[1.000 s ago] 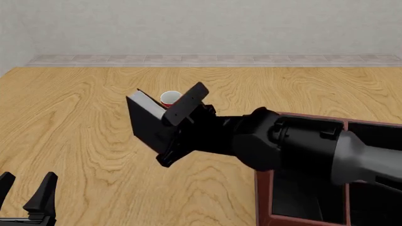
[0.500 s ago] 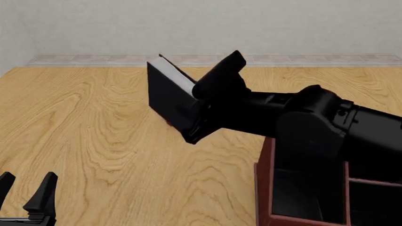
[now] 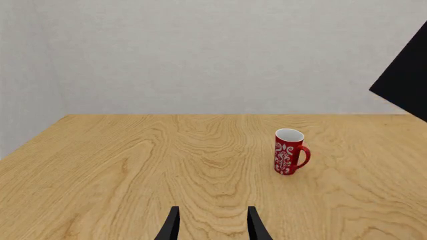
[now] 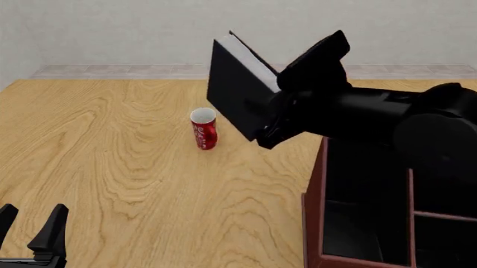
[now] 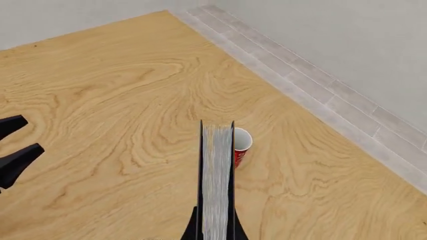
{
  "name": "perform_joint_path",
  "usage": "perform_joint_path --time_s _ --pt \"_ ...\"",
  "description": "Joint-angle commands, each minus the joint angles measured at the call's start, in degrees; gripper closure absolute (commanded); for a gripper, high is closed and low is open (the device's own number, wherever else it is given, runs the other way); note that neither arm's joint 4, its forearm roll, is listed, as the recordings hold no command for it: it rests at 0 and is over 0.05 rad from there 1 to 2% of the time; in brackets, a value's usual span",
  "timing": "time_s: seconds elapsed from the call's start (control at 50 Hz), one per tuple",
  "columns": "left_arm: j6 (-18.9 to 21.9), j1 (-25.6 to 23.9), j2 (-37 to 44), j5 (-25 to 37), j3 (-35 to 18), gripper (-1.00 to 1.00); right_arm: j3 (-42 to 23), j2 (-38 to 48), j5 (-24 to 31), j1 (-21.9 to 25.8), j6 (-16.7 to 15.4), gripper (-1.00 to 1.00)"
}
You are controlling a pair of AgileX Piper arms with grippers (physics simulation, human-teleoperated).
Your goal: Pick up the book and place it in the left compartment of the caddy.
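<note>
I am viewing a light wooden table (image 4: 111,167) that is stretching back to a pale wall. A red mug (image 4: 203,129) with a white pattern is standing upright on it, nearer the far edge than the near one, handle showing in the left wrist view. The caddy (image 4: 314,223), reddish-brown outside and black inside, is sitting at the table's near right corner, well apart from the mug.

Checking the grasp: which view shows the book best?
Front view: the book shows cover and white page edge, tilted, held aloft by the right gripper. Right wrist view shows only its page edge; left wrist view only a black corner.
</note>
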Motion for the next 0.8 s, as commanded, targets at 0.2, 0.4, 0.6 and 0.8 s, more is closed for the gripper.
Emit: perform_joint_path --time_s 0.2,0.4,0.6,0.8 --pt "0.0 0.0 0.0 0.0 0.0 -1.00 -0.8 -5.9 4.1 -3.8 2.6 1.00" --pt "0.0 0.0 0.0 0.0 0.0 -1.00 -1.7 -9.2 7.5 -4.7 3.1 1.00" --pt "0.0 0.0 0.0 0.0 0.0 -1.00 -0.6 -12.2 9.1 -6.0 3.5 1.00" --pt "0.0 0.0 0.0 0.0 0.0 -1.00 1.6 -15.1 9.7 -6.7 5.0 1.00"
